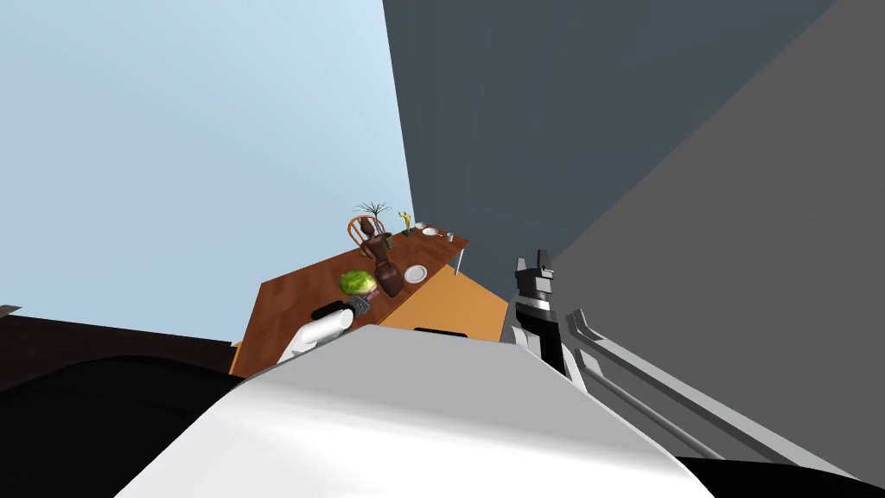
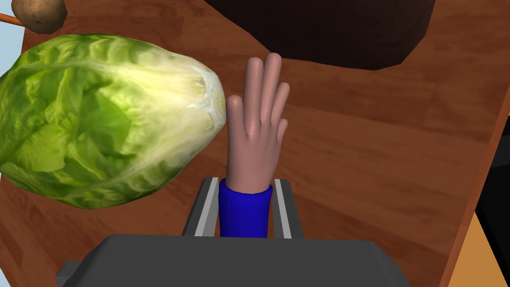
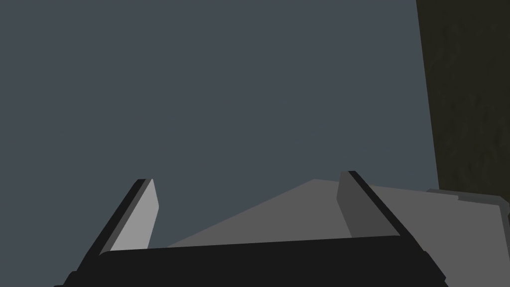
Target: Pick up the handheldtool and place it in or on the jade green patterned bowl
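The handheld tool is a pink hand shape on a blue cuff-like handle. My left gripper is shut on that blue handle, one finger on each side. The pink hand points away from the gripper over the brown table top, right beside a green lettuce head; I cannot tell whether it touches the wood. In the head view the left gripper sits at the table's near end by the lettuce. My right gripper is raised beside the grey wall, its fingers open and empty.
A dark brown vase stands just beyond the lettuce; its base lies ahead of the tool. A white plate lies past it. Small items, a plant and a chair are at the table's far end. A brown round thing lies beyond the lettuce.
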